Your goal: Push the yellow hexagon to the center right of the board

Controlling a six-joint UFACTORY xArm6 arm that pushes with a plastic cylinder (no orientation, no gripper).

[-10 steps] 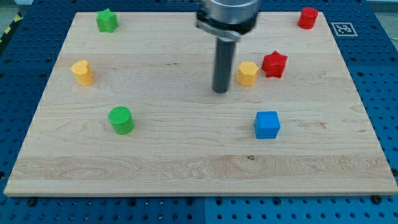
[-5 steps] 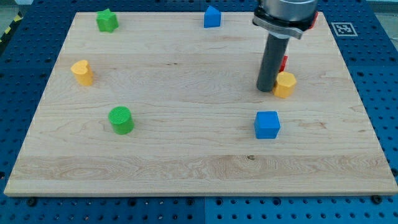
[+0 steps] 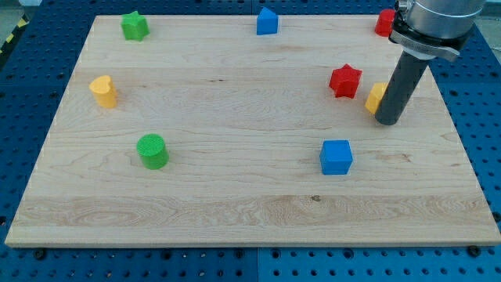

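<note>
The yellow hexagon (image 3: 375,97) sits toward the view's right, just right of the red star (image 3: 345,81). My rod covers most of its right side. My tip (image 3: 387,121) rests on the board at the hexagon's lower right, touching or nearly touching it.
A blue cube (image 3: 337,157) lies below the star. A red block (image 3: 384,21) is at the top right, partly behind the arm. A blue house-shaped block (image 3: 267,21) is at top centre, a green star (image 3: 135,26) at top left, a yellow heart (image 3: 103,91) and a green cylinder (image 3: 153,150) on the left.
My tip has swept from the board's middle to the right. The yellow hexagon has slid right, past the red star. The blue house block and red star are uncovered.
</note>
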